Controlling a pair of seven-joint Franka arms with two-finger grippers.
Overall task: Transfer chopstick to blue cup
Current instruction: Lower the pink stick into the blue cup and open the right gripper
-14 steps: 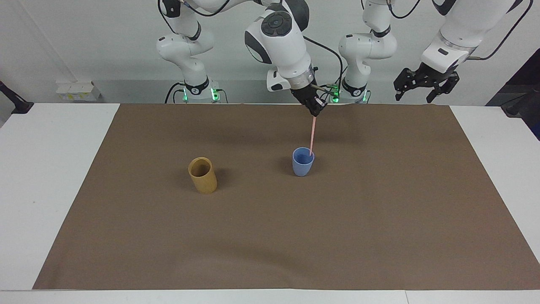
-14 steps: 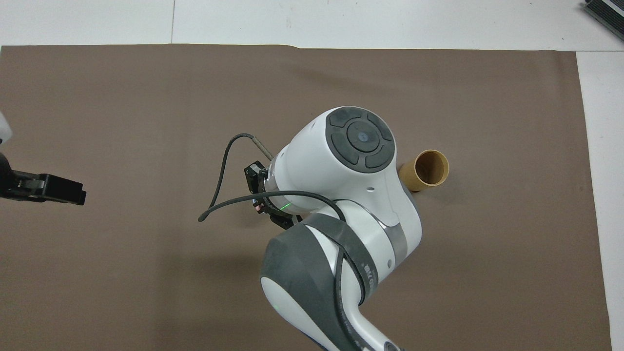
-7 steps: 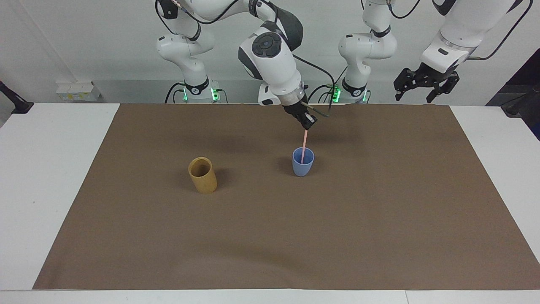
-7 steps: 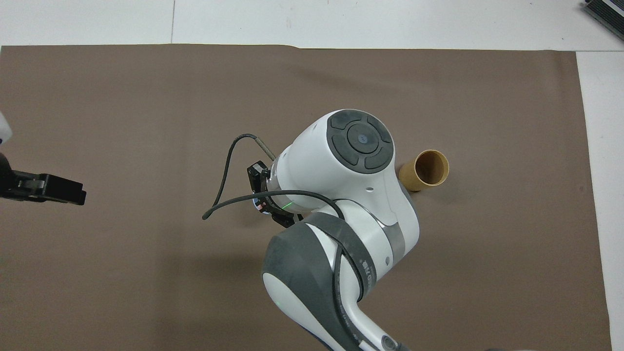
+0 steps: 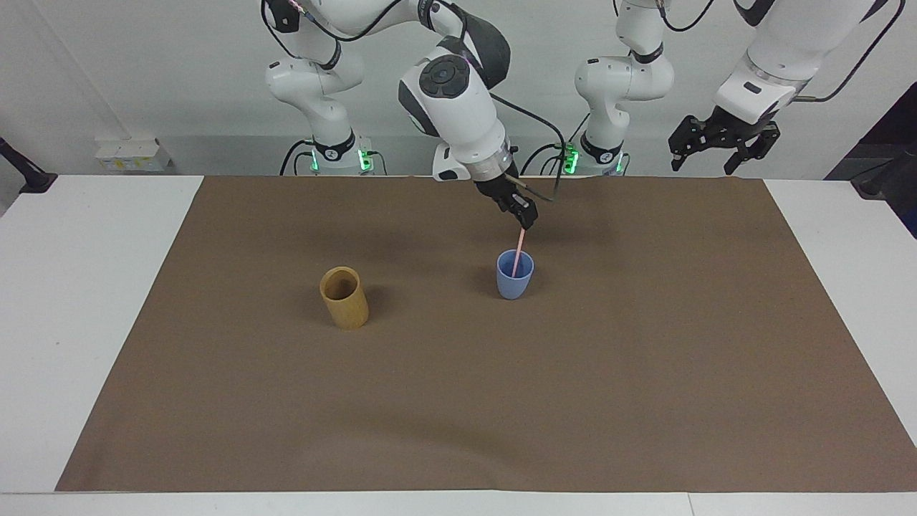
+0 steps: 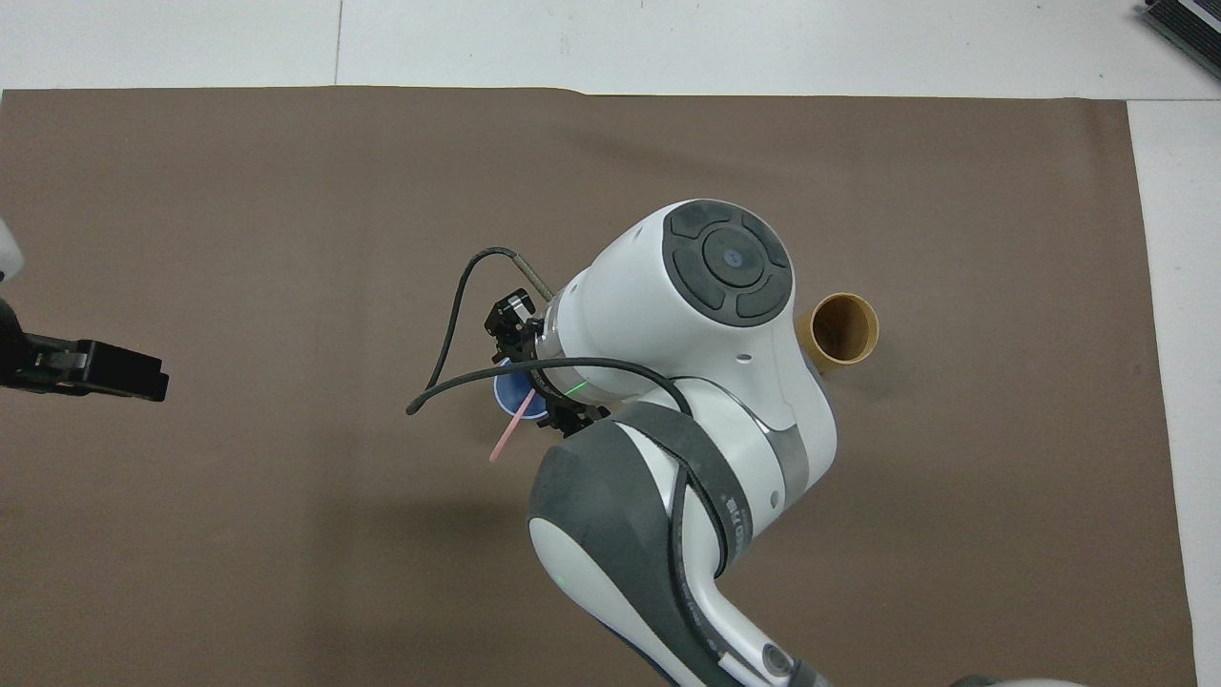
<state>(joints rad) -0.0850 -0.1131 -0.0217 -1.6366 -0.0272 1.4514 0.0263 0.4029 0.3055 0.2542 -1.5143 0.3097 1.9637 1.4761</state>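
Facing view shows us first the white table (image 5: 43, 322), and on it a brown mat (image 5: 458, 401) which covers almost all of the top.

Next in size is the right arm (image 5: 458, 107). It comes from its base and bends down over the middle of the mat. In the overhead view its big white body (image 6: 687, 324) hides a part of the scene under it. The left arm (image 5: 770, 64) waits, raised, at its own end of the table.

The left gripper (image 5: 720, 154) hangs in the air over the mat's edge at the left arm's end, with its fingers apart and nothing between them.

The right gripper (image 5: 527, 221) is just over the blue cup (image 5: 514, 276). Its fingers are apart and hold nothing.

A tan cup (image 5: 344, 297) stands upright on the mat, toward the right arm's end. The blue cup also stands upright, well apart from it, toward the left arm's end and a little nearer to the robots.

The chopstick (image 5: 518, 254) is in the blue cup: its lower end is inside, and it leans on the rim. Its upper end sticks out to the side, clear of the right gripper. From overhead we see the chopstick (image 6: 510, 434) coming out of the blue cup (image 6: 510, 389) at a slant.
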